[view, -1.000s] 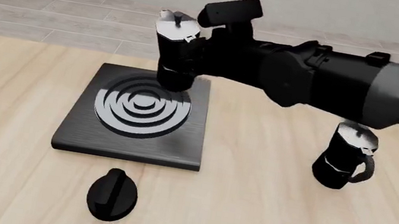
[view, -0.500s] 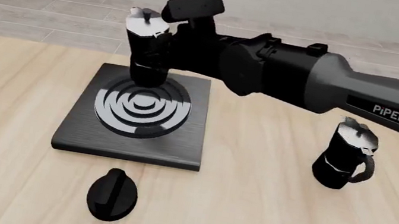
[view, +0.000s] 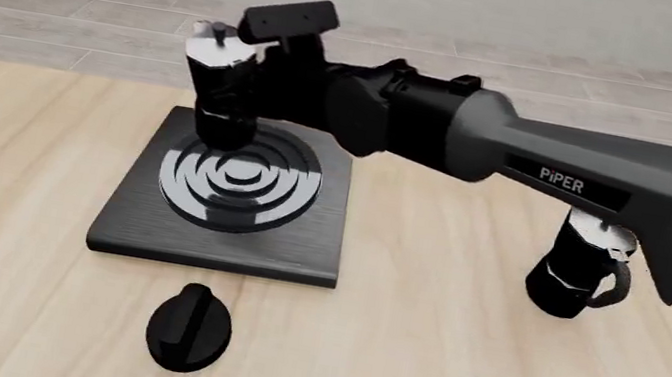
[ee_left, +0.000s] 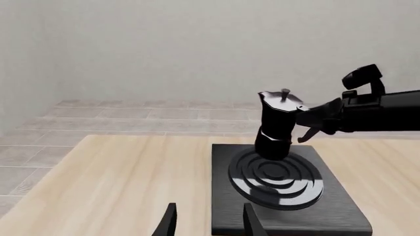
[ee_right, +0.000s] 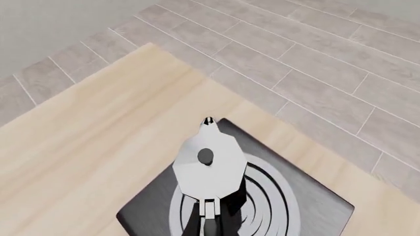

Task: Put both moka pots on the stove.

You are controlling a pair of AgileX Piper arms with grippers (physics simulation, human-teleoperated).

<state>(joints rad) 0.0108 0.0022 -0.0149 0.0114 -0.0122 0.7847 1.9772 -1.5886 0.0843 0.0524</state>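
You are partway through the first placement: your right claw (view: 260,75) is closed on the handle side of one small black faceted moka pot with a silvery lid (view: 220,84), holding it upright over the far part of the flat black square stove slab with the silver-grey ring burner (view: 227,192), which sits toward the far left of the pale wooden counter (view: 420,344). From these views I cannot tell whether the pot's base already touches the burner or hangs just above it, so it does not yet count as delivered. The second identical black moka pot (view: 578,265) stands upright on the counter near the right edge, well apart from the stove and untouched. Your left claw (ee_left: 206,223) waits open at the near left corner, gripping nothing. A flat black round knob (view: 189,327) lies just beside the stove's near edge.
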